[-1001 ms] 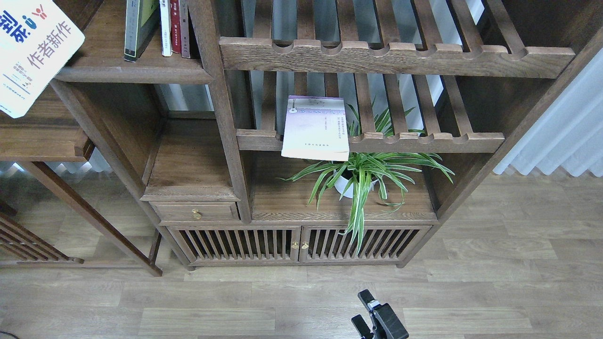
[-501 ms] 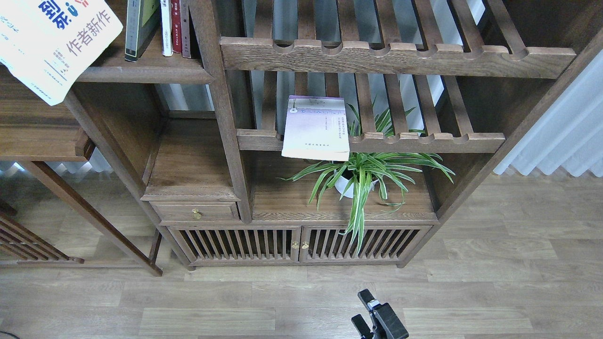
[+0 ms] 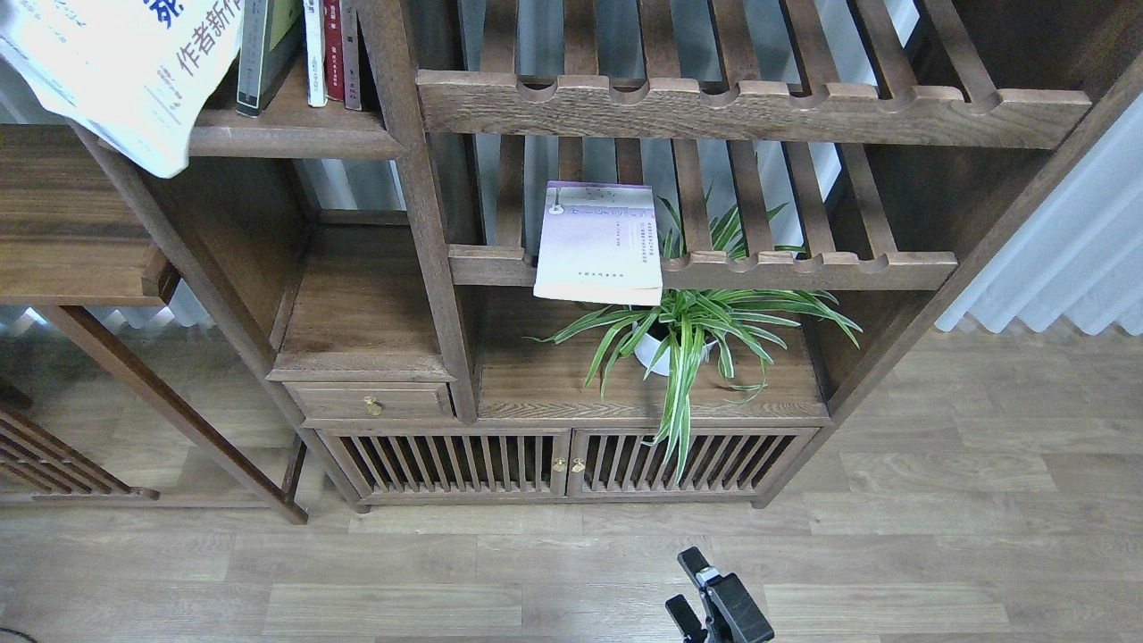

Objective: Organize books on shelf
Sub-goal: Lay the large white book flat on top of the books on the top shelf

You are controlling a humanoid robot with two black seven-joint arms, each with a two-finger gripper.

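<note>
Since a second ago the white book (image 3: 125, 76) at ten o'clock has swung up and right toward the shelf (image 3: 286, 138), now overlapping the green book (image 3: 263, 54); whatever carries it is out of view. Next it must turn upright beside those spines. The lavender book (image 3: 600, 243) lies centre on a slatted rack (image 3: 786, 263). At six o'clock, the right gripper (image 3: 692, 594) hangs open and empty over wood flooring (image 3: 938, 536).

The large white book (image 3: 125, 71) with blue title is seen tilted over the shelf (image 3: 286, 138) front, far up-left of the right gripper's jaws. A yellow-green book (image 3: 263, 49) stands upright there. The lavender-white book (image 3: 600, 243) lies flat, overhanging, above them.
</note>
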